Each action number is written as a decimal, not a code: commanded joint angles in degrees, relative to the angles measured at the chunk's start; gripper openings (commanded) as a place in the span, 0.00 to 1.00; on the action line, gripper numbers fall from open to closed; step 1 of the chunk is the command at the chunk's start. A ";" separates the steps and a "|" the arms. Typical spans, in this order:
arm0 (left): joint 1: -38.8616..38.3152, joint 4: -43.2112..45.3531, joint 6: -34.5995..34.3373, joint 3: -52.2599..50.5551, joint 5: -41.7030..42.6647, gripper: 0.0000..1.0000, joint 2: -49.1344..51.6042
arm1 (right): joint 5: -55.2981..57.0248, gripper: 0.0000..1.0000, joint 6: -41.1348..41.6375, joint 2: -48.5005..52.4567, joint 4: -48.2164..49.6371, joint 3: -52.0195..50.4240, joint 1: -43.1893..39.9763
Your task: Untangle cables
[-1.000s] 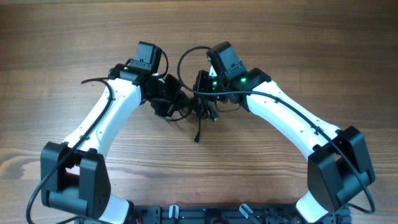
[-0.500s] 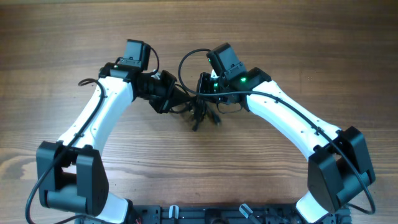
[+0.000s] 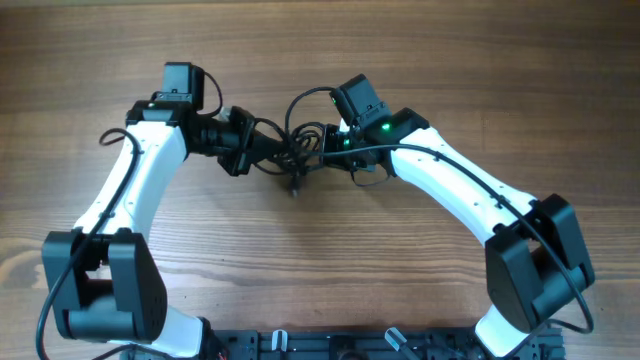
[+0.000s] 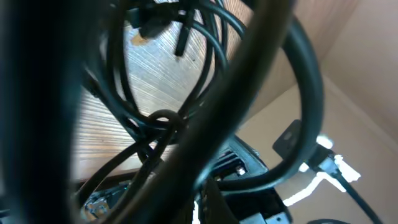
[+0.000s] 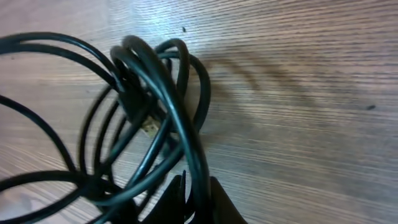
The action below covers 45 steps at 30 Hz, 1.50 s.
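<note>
The cables point(image 3: 291, 152) are a knot of thin black cords strung between my two grippers at the table's middle. One loop arches up behind point(image 3: 300, 99) and a plug end point(image 3: 294, 187) trails toward the front. My left gripper point(image 3: 263, 149) points right and is shut on the bundle's left side. In the left wrist view its jaws are hidden behind blurred loops point(image 4: 163, 122). My right gripper point(image 3: 323, 141) holds the right side. In the right wrist view its fingertips point(image 5: 176, 194) pinch one strand, and coils point(image 5: 168, 93) with a small metal plug point(image 5: 149, 127) spread beyond my right gripper point(image 5: 196, 190).
Bare wooden tabletop point(image 3: 420, 60) surrounds the tangle. The arms' own thicker black wires run along the white links point(image 3: 130, 190). The arm bases stand at the near edge point(image 3: 320, 345).
My left arm has swung left and back, drawing the bundle with it and stretching it out. The trailing plug end has slid left and away from the front. My right gripper shifted only slightly.
</note>
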 commanded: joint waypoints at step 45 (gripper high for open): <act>1.68 -4.20 3.91 0.81 15.89 0.04 -0.20 | -31.30 0.33 -41.29 0.85 2.78 0.46 -3.28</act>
